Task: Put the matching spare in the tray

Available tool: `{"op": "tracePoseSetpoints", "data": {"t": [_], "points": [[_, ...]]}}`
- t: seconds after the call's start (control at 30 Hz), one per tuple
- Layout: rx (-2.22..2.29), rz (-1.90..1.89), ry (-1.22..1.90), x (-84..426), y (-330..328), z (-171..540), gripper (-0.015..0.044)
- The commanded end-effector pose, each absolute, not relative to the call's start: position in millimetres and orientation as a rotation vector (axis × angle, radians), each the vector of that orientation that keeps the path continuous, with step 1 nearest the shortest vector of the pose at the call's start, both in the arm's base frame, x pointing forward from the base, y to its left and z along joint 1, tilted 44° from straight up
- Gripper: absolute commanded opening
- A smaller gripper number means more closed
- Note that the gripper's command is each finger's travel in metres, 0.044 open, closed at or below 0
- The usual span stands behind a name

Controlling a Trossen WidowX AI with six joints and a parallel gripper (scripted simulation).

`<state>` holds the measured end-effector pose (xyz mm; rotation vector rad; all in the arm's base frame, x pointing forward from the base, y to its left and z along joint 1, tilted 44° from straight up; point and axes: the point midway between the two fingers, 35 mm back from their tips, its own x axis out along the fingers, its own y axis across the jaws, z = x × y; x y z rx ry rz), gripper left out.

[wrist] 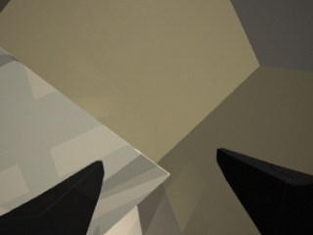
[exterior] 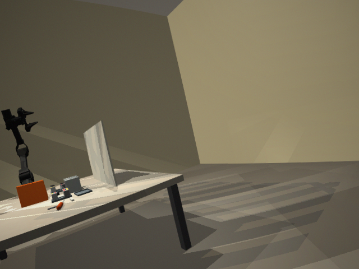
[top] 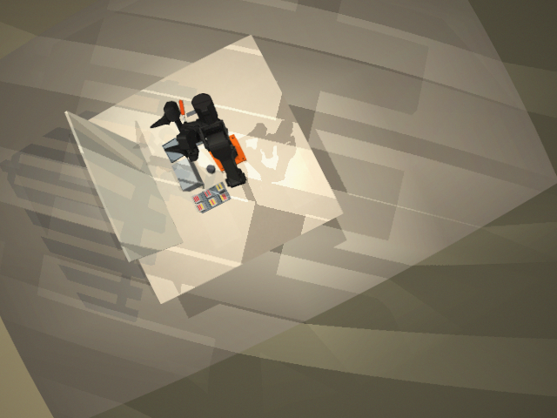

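My gripper (top: 157, 138) (exterior: 35, 117) (wrist: 160, 160) is open and empty, high above the table. A grey box (top: 183, 173) (exterior: 73, 184), seemingly the mounted unit, stands on the table; no code on it is readable. The small dark-rimmed tray (top: 171, 158) (exterior: 79, 194) lies beside it, partly behind a finger in the top view. The exterior view shows grey blocks (exterior: 54, 196) with coloured labels on a dark base. The top view shows several red-and-yellow labelled pieces (top: 212, 201) beside the grey box. I cannot tell which are spares or read their codes.
A tall, pale, mirror-like panel (top: 135, 211) (exterior: 97, 156) (wrist: 39, 122) stands beyond the tray. An orange panel (top: 237, 148) (exterior: 32, 194) stands near the arm's base. An orange-handled screwdriver (top: 181, 106) (exterior: 59, 205) lies on the table. A dark round object (top: 210, 169) is near the grey box.
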<state>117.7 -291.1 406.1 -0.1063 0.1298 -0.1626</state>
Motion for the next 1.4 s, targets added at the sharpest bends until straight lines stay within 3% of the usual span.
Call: {"op": "tracePoseSetpoints", "data": {"t": [0.0,0.27,0.57,0.97,1.17,1.37], "points": [[-0.106,-0.163,0.130,118,-291,406,0.0426],[-0.118,-0.149,0.180,127,-301,396,0.0440],[0.243,0.135,0.425,239,-288,309,0.0440],[0.578,0.488,1.033,361,-160,179,0.0440],[0.595,0.591,1.413,380,-72,121,0.0440],[0.589,0.599,1.457,380,-61,114,0.0440]]}}
